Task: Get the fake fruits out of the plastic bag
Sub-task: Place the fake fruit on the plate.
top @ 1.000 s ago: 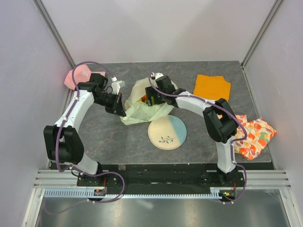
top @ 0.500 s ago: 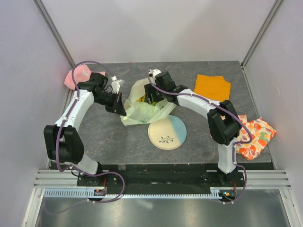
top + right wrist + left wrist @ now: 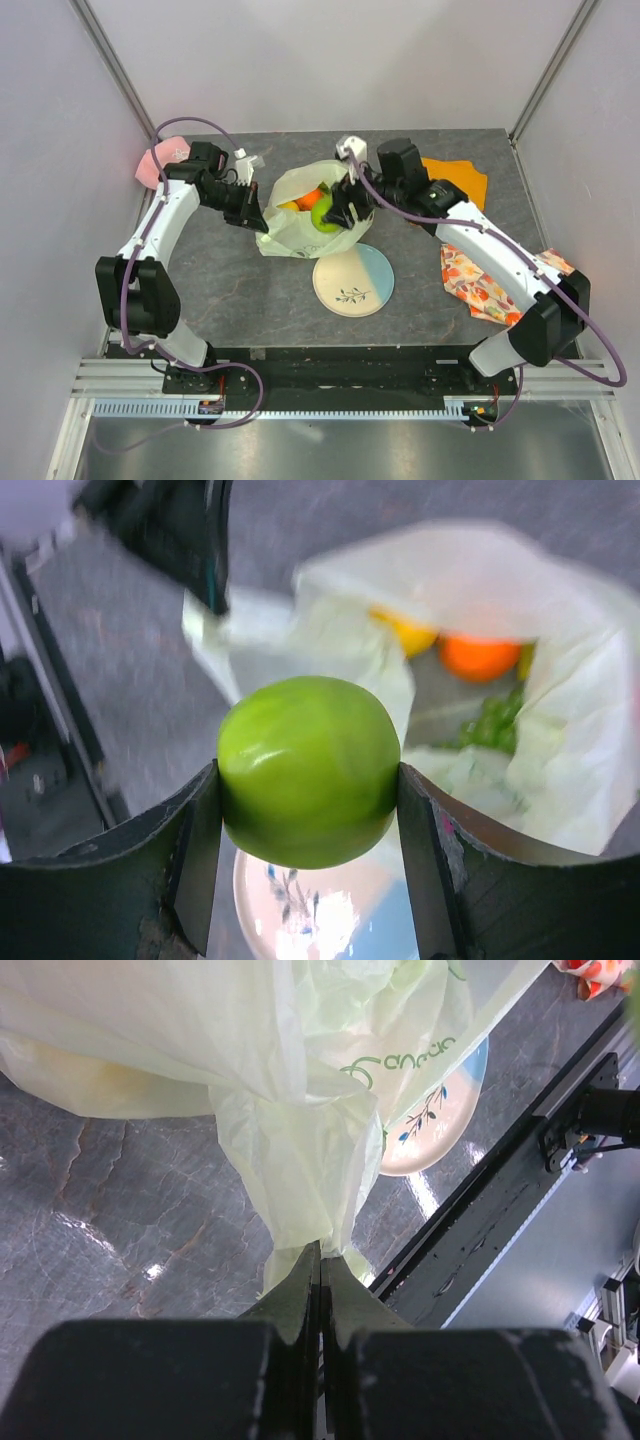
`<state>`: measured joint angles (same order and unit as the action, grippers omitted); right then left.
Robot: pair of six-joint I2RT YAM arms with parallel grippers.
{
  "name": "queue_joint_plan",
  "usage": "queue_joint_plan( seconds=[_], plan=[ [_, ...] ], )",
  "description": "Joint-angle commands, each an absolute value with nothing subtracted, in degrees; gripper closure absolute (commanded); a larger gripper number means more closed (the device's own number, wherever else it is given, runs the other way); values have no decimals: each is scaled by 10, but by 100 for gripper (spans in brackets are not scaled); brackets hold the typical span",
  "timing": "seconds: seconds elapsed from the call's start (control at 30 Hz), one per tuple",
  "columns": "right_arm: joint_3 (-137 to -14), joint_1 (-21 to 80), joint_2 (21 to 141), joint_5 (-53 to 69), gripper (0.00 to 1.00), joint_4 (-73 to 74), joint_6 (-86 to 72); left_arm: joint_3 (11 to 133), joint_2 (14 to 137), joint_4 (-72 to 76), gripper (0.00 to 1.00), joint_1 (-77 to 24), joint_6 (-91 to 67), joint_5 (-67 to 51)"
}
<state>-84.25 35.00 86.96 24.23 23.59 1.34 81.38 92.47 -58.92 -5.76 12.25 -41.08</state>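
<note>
The pale yellow-green plastic bag (image 3: 290, 232) lies open at the table's middle, with an orange (image 3: 312, 198) and a yellow fruit (image 3: 288, 206) showing inside. My right gripper (image 3: 328, 214) is shut on a green apple (image 3: 308, 770) and holds it above the bag's mouth; the apple also shows in the top view (image 3: 324, 213). In the right wrist view the orange (image 3: 478, 656), the yellow fruit (image 3: 408, 634) and a dark green fruit (image 3: 490, 726) lie in the bag (image 3: 560, 750). My left gripper (image 3: 256, 216) is shut on the bag's left edge (image 3: 300, 1160).
A cream-and-blue plate (image 3: 353, 280) lies just in front of the bag, and shows under the apple in the right wrist view (image 3: 300, 915). An orange cloth (image 3: 462, 172) lies at back right, a fruit-print cloth (image 3: 490, 290) at right, a pink cap (image 3: 160, 165) at back left.
My right gripper has come up out of the bag holding the green apple, and the right arm has swung outward. The left gripper keeps its hold on the bag.
</note>
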Motion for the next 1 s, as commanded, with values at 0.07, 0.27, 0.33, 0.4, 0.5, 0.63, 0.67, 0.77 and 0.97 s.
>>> queue_joint_plan(
  seconds=[0.07,0.27,0.33,0.4,0.5,0.63,0.67,0.77,0.97],
  plan=[
    [-738,379,850,308,78,392,186,841,917,-575,98,-60,110,-422],
    [-694,402,885,290,76,374,227,836,911,-572,98,-60,109,-419],
    [-692,407,913,264,76,328,216,838,911,-572,98,-60,109,-420],
    [-701,409,938,235,77,286,192,840,909,-571,98,-60,108,-420],
    [-730,412,986,206,75,247,168,839,905,-572,98,-60,112,-414],
    [-767,418,1048,174,74,228,159,832,901,-572,98,-60,116,-414],
    [-779,420,1055,173,73,228,159,831,899,-572,98,-61,116,-414],
    [-789,424,1074,168,73,222,153,830,896,-571,98,-60,118,-414],
    [-780,438,1080,184,71,234,160,824,898,-572,98,-60,120,-426]
  ],
)
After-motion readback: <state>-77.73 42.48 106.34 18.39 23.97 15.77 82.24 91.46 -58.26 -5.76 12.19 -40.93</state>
